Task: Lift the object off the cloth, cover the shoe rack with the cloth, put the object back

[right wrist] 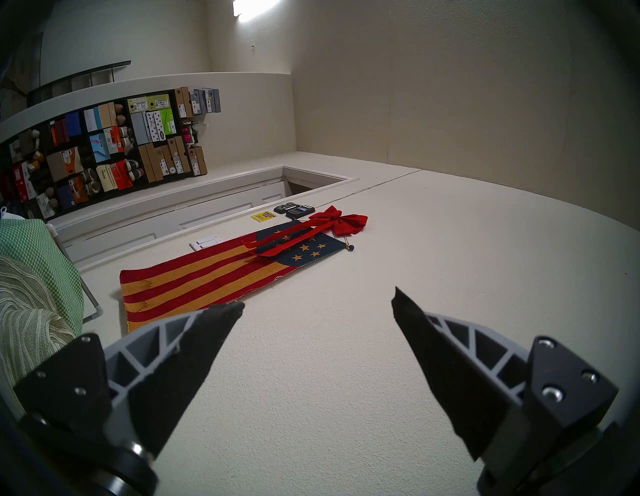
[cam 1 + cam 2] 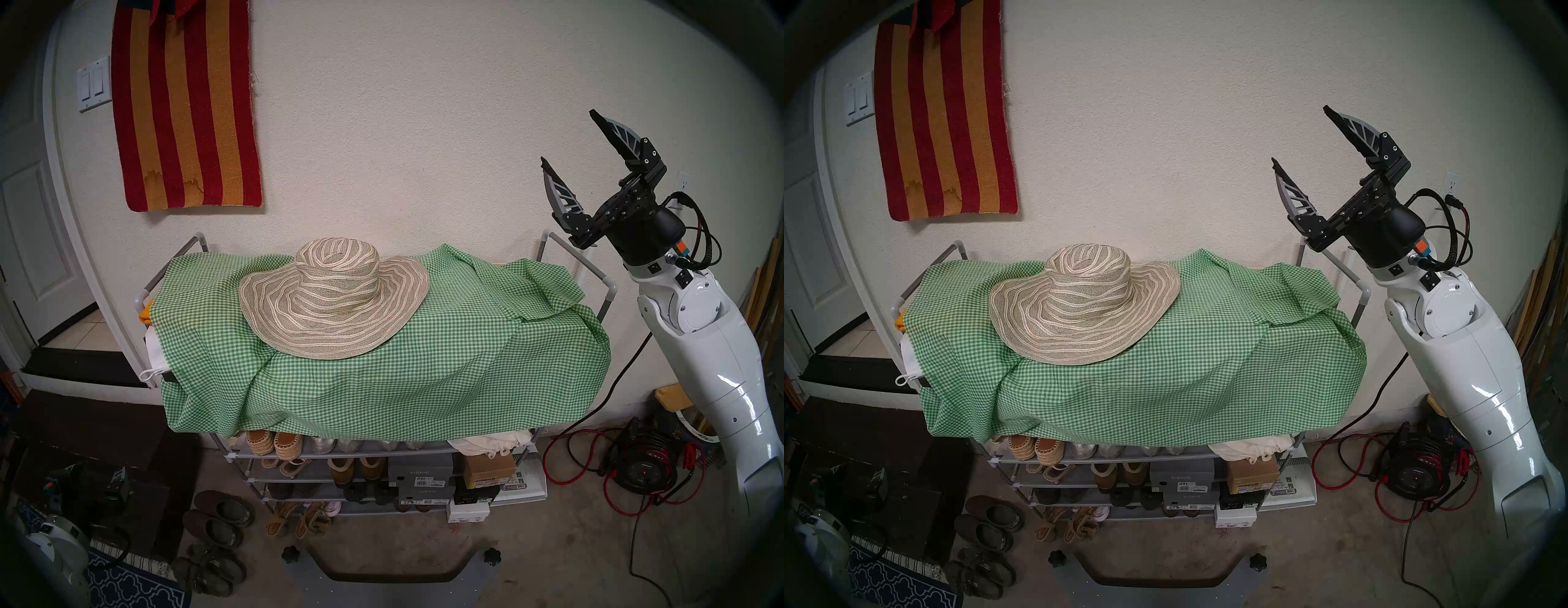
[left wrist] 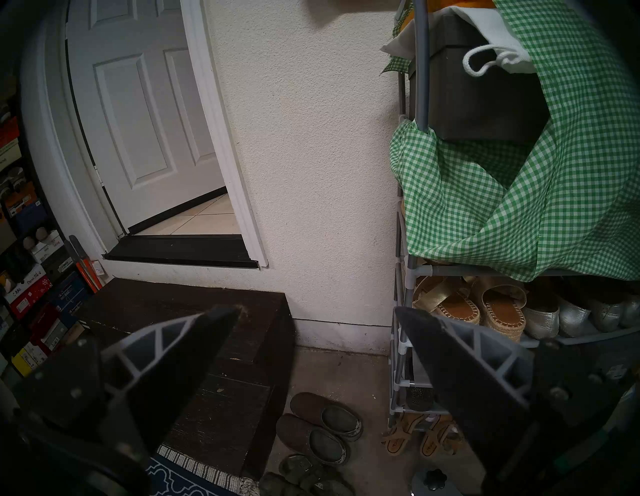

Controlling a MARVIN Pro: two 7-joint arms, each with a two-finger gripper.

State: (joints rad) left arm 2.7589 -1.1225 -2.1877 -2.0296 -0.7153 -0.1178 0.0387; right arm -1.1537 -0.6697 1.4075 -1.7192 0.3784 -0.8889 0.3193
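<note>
Woven beige-and-cream striped sun hat (image 2: 333, 297) sits on the green-and-white gingham cloth (image 2: 424, 361) draped over the grey tube shoe rack (image 2: 322, 456).

The hat rests crown-up left of the covered top's centre, its brim overhanging the front fold. At two o'clock from it, the right gripper (image 2: 568, 142) points up toward the wall, fingers spread apart and empty. The left gripper (image 3: 317, 317), low at the rack's eight o'clock, is likewise parted, holding nothing, near brown slippers (image 3: 320, 429) on the floor.
</note>
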